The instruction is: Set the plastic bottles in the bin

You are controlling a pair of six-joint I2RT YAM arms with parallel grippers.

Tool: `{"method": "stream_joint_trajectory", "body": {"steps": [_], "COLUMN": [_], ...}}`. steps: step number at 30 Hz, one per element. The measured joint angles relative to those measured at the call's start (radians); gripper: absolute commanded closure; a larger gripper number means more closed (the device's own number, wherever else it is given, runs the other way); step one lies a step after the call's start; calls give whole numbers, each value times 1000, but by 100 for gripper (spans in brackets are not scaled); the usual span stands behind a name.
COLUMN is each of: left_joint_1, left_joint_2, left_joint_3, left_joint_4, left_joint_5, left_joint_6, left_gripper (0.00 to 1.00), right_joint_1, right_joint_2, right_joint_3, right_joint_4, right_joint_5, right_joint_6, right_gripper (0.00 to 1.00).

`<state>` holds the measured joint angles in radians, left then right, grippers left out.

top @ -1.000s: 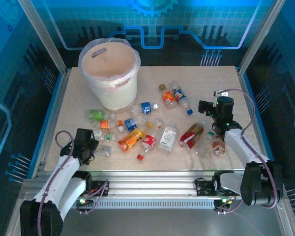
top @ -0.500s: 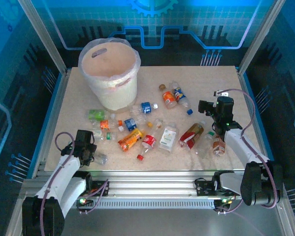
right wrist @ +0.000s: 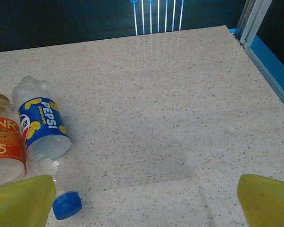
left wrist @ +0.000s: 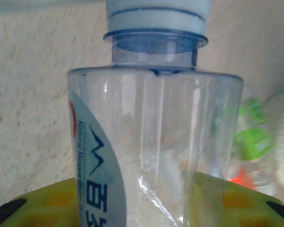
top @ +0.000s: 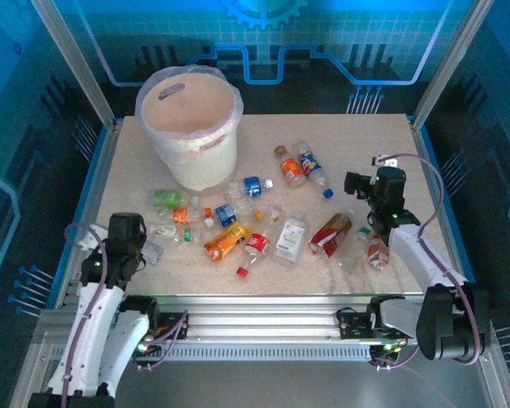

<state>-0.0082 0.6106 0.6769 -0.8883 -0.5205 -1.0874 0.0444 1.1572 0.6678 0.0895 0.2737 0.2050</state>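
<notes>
Clear bottle [left wrist: 156, 142] between left jaws, narrow round its body, long axis running straight out from wrist, at 8 o'clock of worktop [top: 365, 144]. Bin [top: 200, 166] toward 1 o'clock from there. Right jaws wide, empty; Pepsi bottle [right wrist: 40, 125] at their 10 o'clock.

The speckled beige bench [top: 365, 144] carries a white, bag-lined bin [top: 200, 166] at its far left. Plastic bottles [top: 291, 240] lie strewn across the middle, among them a Pepsi bottle [right wrist: 40, 125], with a small red cap [top: 241, 272] nearer the front.
</notes>
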Motion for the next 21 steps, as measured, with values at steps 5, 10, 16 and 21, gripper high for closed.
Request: {"method": "stream_joint_trajectory", "body": {"steps": [5, 10, 16, 21], "left_joint_1": [0, 0, 0, 0], "left_joint_2": [40, 107, 231, 415], "left_joint_3": [195, 340, 507, 688], "left_joint_4": [17, 114, 252, 388], "left_joint_5": [-66, -78, -47, 69], "left_joint_6": [156, 313, 452, 527], "left_gripper": [60, 64, 66, 69], "right_joint_1": [0, 0, 0, 0], "right_joint_2": [-3, -3, -3, -3], "right_joint_3": [0, 0, -1, -1], "right_joint_4": [0, 0, 0, 0], "right_joint_5": [9, 14, 19, 27], "right_joint_6": [3, 5, 5, 5], "right_gripper": [0, 0, 0, 0]}}
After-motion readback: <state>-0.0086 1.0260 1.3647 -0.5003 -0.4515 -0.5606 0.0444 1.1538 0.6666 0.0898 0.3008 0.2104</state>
